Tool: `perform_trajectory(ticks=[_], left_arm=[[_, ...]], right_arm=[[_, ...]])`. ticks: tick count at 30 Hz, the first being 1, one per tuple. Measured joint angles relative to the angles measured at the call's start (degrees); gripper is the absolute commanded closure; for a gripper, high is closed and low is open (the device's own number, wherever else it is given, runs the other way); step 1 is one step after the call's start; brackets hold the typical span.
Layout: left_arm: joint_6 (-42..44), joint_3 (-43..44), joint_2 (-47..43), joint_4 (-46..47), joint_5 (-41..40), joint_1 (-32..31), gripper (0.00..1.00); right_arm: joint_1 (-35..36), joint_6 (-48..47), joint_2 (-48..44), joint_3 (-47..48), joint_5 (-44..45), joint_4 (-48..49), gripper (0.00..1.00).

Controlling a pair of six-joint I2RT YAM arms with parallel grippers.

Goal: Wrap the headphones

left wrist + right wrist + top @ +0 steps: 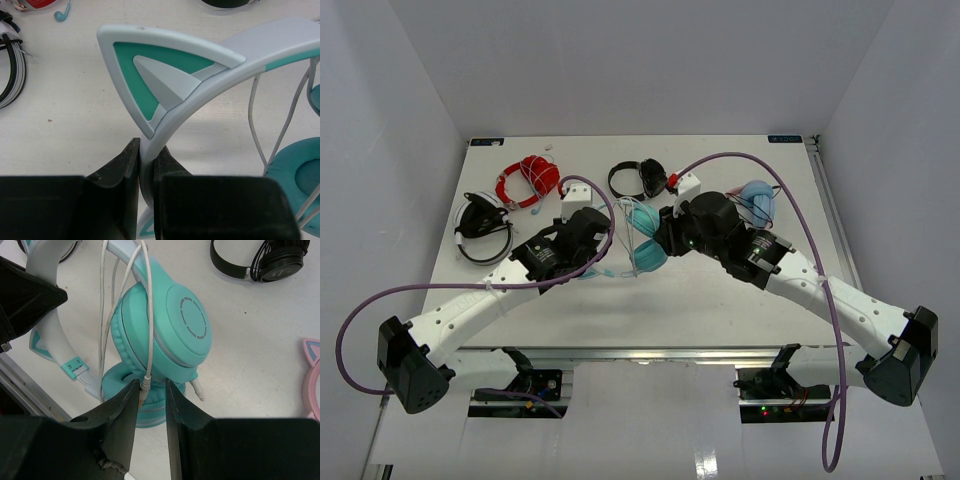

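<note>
The teal headphones (pixel 645 247) sit mid-table between my two grippers. My left gripper (pixel 146 160) is shut on the white headband (pixel 220 80) just below a teal-and-white cat ear (pixel 150 75); it also shows in the top view (pixel 608 250). The thin white cable (pixel 149 315) loops over the round teal cups (pixel 170 335). Its plug end (pixel 144 387) hangs between my right gripper's (pixel 151 390) fingers, against the left one. The jaws stand a little apart, wider than the plug. In the top view the right gripper (pixel 660 235) is beside the cups.
Red headphones (pixel 528 178) and black headphones (pixel 640 178) lie at the back. A black-and-white pair (pixel 482 228) lies at the left, and a pink-banded light-blue pair (pixel 757 203) at the right. The table's front edge (pixel 650 350) runs near the arm bases.
</note>
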Motion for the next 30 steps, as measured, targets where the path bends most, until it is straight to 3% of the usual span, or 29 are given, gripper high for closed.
perform_trajectory(ticks=[5,12,30], left_arm=[[-0.1,0.0,0.0,0.0,0.0,0.0,1.00],[-0.3,0.0,0.0,0.2,0.2,0.0,1.00],[-5.1,3.9,8.0,-3.7,-0.9,0.0,1.00]], right_arm=[[0.5,0.2,0.0,-0.2,0.0,0.3,0.66],[1.2,0.4,0.2,-0.3,0.9,0.3,0.91],[8.6,0.6,-0.8,-5.5,3.3,4.4,0.92]])
